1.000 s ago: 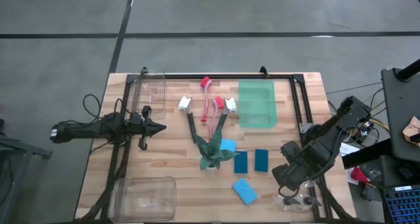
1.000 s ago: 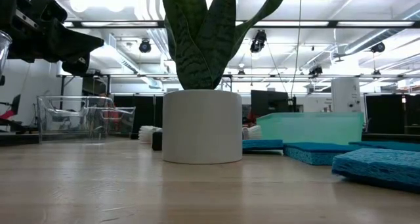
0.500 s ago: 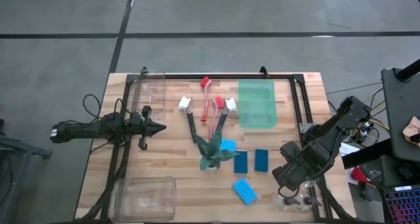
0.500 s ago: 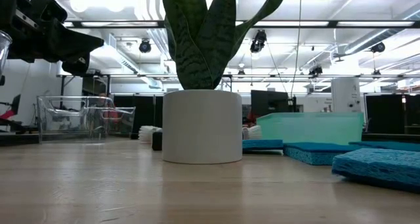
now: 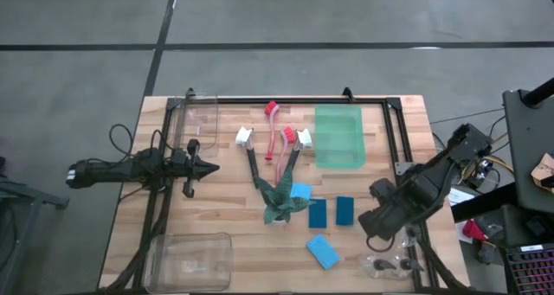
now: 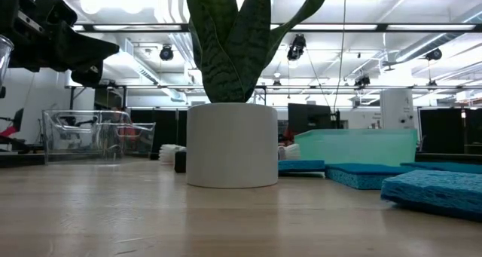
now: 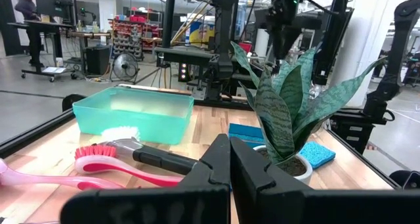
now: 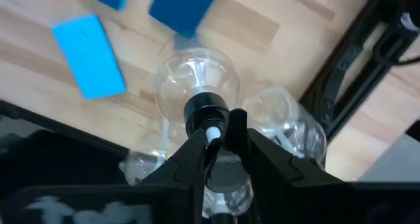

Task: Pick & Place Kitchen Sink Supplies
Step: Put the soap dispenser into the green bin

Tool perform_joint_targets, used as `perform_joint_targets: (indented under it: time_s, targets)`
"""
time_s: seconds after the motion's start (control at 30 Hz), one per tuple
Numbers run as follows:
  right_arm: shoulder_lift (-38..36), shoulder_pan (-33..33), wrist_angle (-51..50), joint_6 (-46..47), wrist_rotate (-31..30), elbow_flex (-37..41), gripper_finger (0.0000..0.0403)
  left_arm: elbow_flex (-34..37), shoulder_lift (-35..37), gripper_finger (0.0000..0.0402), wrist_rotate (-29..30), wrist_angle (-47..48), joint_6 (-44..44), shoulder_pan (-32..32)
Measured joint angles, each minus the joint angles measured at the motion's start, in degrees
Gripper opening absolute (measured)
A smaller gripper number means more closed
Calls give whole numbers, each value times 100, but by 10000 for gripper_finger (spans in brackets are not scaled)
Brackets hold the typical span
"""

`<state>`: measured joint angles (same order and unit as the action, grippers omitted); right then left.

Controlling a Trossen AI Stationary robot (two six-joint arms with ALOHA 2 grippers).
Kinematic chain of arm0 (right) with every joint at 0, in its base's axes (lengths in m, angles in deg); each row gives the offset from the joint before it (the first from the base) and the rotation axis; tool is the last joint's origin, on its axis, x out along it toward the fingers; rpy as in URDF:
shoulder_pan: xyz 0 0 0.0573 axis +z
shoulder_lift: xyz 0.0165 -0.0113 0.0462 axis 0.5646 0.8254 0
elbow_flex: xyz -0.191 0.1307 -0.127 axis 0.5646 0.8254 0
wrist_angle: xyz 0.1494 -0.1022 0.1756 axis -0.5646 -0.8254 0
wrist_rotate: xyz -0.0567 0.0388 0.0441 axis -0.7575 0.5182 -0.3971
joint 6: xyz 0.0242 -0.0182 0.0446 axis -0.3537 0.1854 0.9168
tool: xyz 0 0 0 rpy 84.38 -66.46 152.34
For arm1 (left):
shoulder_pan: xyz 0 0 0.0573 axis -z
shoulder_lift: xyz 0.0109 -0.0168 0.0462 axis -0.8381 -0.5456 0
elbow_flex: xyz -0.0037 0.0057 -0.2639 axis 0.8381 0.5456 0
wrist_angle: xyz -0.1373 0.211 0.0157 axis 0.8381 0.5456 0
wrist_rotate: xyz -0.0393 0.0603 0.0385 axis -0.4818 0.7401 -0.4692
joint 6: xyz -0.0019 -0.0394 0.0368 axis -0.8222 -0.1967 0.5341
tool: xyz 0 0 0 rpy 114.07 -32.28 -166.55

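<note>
My right gripper [image 8: 220,127] hovers over the table's near right corner [image 5: 381,234], part open above a small clear bottle [image 8: 197,79] with a black cap. Other clear bottles [image 5: 385,265] lie on the table below it. Blue and teal sponges [image 5: 322,252] [image 5: 318,213] [image 5: 344,210] [image 5: 300,191] lie flat near the potted plant [image 5: 279,202]. Dish brushes with white heads [image 5: 244,137] [image 5: 304,139] and red heads [image 5: 272,110] lie farther back. My left gripper [image 5: 208,167] waits shut at the table's left, its fingers [image 7: 230,165] facing the brushes. My right gripper has not yet closed on the bottle's black cap [image 8: 197,109], coming from above and pointing down. The clear body is below the fingers, upright.
A green bin [image 5: 338,137] stands at the far right and clear containers at the far left [image 5: 201,118] and near left [image 5: 190,259]. A black frame [image 5: 394,131] runs along the table's sides. The plant's white pot [image 6: 231,144] stands mid-table.
My right gripper has moved slightly up and toward the far edge, off the cluster of bottles at the near right corner, which now shows more fully.
</note>
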<state>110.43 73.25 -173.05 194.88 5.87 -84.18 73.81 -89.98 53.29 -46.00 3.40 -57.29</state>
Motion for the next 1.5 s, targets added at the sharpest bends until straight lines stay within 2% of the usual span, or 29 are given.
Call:
perform_joint_targets:
  time_s: [0.27, 0.43, 0.77, 0.97, 1.17, 1.33, 1.5]
  targets:
    - [-519, -658, 0, -620, -519, 0, 85, 0, 0, 0, 1, 0, 2, -1]
    - [-907, -1336, 0, -1268, -948, -2, 80, 0, 0, 0, 1, 0, 0, 0]
    - [-1261, -3638, -1, -3483, -1180, -58, 78, 0, 0, 0, 1, 0, 2, 0]
    - [-1008, -5263, 1, -5000, -1066, -521, 69, 0, 0, 0, -1, 0, 2, 1]
    - [-445, -6542, 1, -6264, -918, -1068, 54, 0, 0, 0, 1, 0, 2, -1]
    - [196, -7165, -1, -6990, -874, -1414, 46, 0, 0, 0, -1, 0, 1, 0]
    - [851, -7520, -1, -7495, -854, -1605, 43, 0, 0, 0, -1, 0, 2, 0]
